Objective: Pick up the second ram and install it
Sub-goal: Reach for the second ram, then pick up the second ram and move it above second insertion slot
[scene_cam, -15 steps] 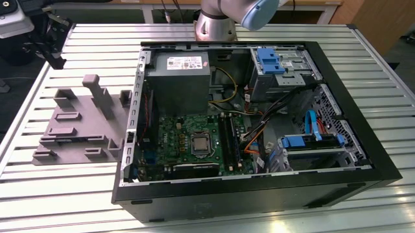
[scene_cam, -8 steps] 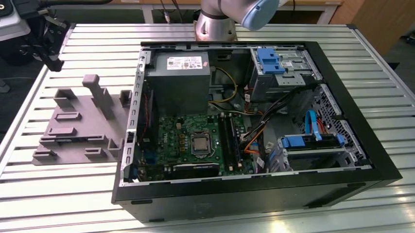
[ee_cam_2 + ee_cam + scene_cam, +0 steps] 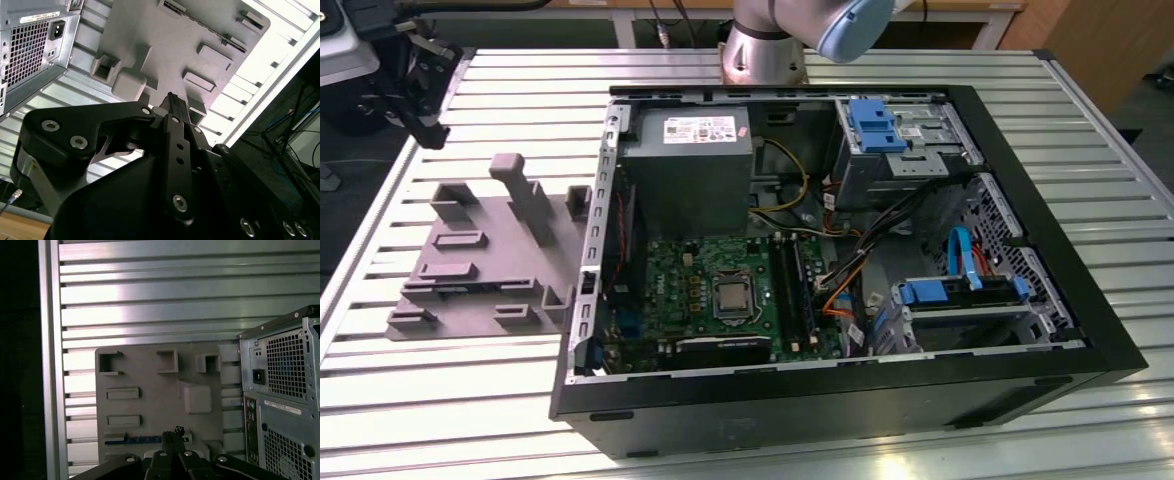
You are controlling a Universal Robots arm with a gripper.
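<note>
First wrist view: second ram [image 3: 134, 440] on holder block [image 3: 150, 407], near end effector [image 3: 172, 434].

Power-supply label [image 3: 698, 128]: print illegible.

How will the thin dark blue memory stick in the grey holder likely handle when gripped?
The thin dark blue memory stick looks like a flat board, so probably stiff and light. Its narrowness suggests it could tilt in an off-centre grip. Seated in the grey moulded holder block, it should not slide.
</note>
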